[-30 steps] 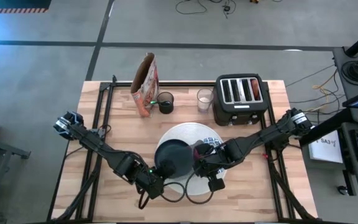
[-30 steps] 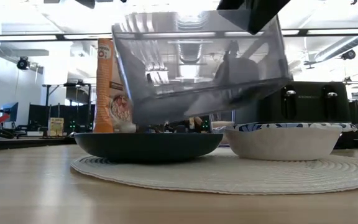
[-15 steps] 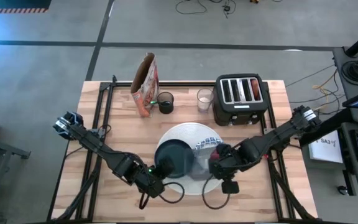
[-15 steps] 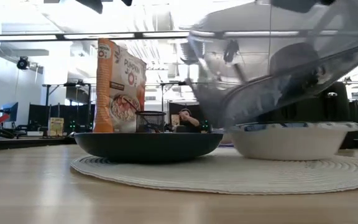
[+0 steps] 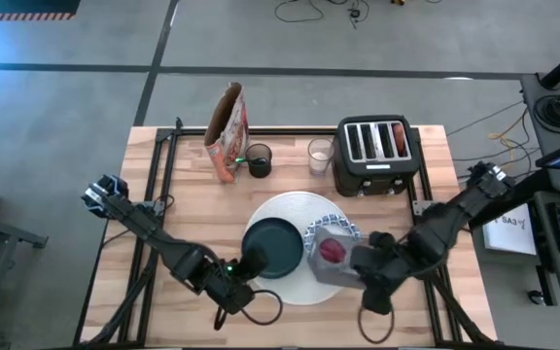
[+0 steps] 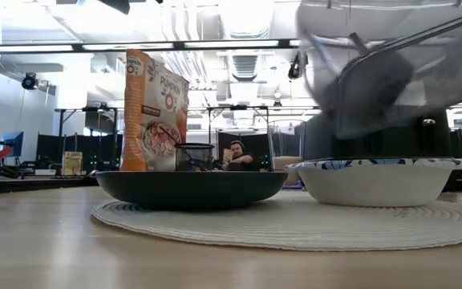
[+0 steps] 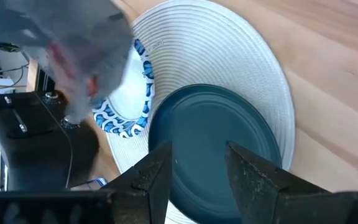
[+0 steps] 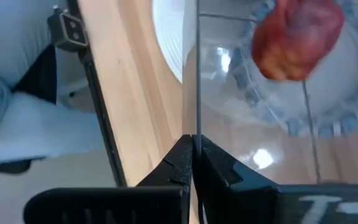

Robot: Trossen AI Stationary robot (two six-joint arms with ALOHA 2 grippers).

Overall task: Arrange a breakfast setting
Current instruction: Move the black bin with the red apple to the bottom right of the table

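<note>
On table centre: mat (image 5: 282,210) laid, plate (image 5: 273,249) and bowl (image 5: 325,227) set on it; apple (image 5: 332,250) held over bowl in clear box (image 5: 331,259) pinched by right gripper (image 8: 193,163); left gripper (image 7: 197,163) part-open above plate; glass (image 5: 319,156) left at back edge.

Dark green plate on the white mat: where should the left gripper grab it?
Pinch the raised rim of the dark green plate on the edge facing the open left gripper; it lies flat, and the blue-and-white patterned bowl crowds its far side.
</note>
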